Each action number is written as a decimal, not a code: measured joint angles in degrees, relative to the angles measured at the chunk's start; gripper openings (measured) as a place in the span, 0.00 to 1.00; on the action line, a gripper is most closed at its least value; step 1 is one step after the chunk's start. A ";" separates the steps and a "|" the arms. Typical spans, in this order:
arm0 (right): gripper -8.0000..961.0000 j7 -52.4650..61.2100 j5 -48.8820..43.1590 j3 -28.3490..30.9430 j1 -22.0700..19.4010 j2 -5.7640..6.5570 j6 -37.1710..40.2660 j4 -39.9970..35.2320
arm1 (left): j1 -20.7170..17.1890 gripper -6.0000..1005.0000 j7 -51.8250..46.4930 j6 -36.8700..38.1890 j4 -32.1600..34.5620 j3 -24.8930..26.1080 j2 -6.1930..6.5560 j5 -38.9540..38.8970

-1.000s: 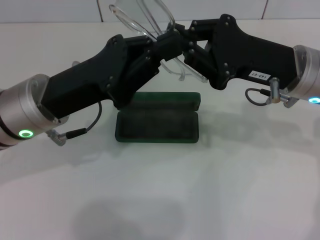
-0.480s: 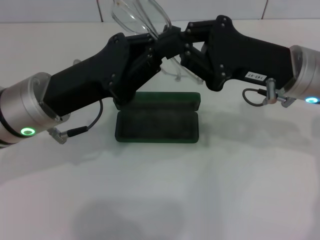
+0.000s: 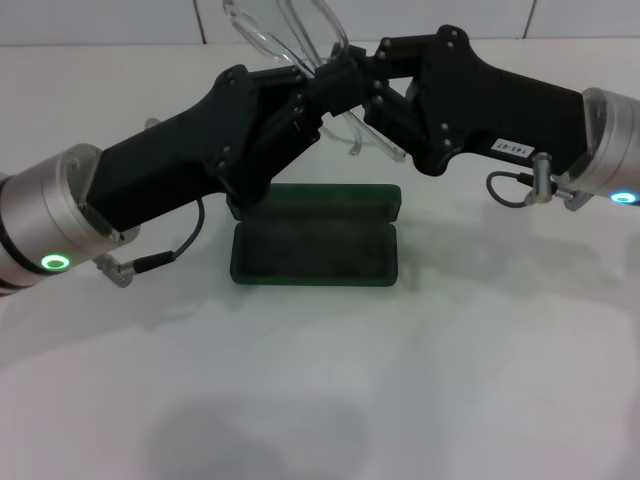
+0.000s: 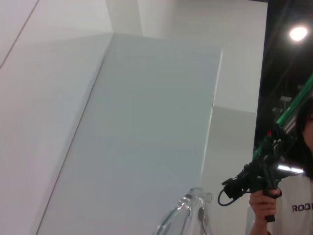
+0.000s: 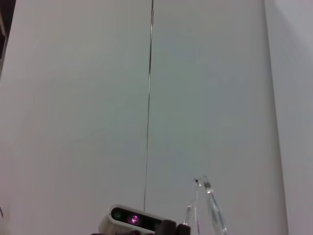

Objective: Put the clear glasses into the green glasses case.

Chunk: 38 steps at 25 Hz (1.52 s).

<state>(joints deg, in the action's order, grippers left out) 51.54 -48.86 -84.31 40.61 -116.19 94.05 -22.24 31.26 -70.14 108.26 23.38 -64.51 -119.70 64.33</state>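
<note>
Your L gripper and R gripper meet tip to tip above the table's far-middle area, both raised off the surface. Each is clamped on the clear glasses; exact finger contact is partly hidden where the black housings crowd together. The glasses are held in the air between the two grippers, lens sticking up past the L gripper toward the far edge, one thin clear arm trailing down under the R gripper. L wrist view catches just a bit of the clear frame at its edge; R wrist view shows a sliver of it too.

The green glasses case sits open on the table directly below the grippers, well apart from the glasses. Base tray is nearer you, lid laid back toward the far edge, dark lining showing.

L arm comes in from the table's left side, R arm from the right side.
</note>
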 joint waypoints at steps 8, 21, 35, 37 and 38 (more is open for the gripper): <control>0.08 -0.12 0.21 0.09 -0.25 0.00 -0.42 0.00 | -0.18 0.06 0.00 0.00 0.00 0.00 0.10 -0.01; 0.08 -0.12 0.83 -0.35 -1.21 0.00 0.00 0.02 | -0.44 0.06 0.00 0.11 -0.40 0.00 0.00 -0.05; 0.08 -0.06 0.41 -1.68 -2.47 0.00 0.16 0.27 | -0.39 0.06 0.00 0.45 -0.44 0.00 -0.01 -0.79; 0.08 -0.07 0.54 -2.52 -2.47 0.01 0.17 0.15 | -0.39 0.06 0.00 0.45 -0.45 0.00 0.00 -0.79; 0.08 -0.08 0.54 -2.63 -2.47 0.01 0.17 0.06 | -0.39 0.06 0.00 0.45 -0.44 0.00 -0.01 -0.79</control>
<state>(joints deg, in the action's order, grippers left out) 51.46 -48.32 -86.94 38.14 -116.18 94.22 -22.18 30.88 -70.13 108.71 22.94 -64.51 -119.71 63.54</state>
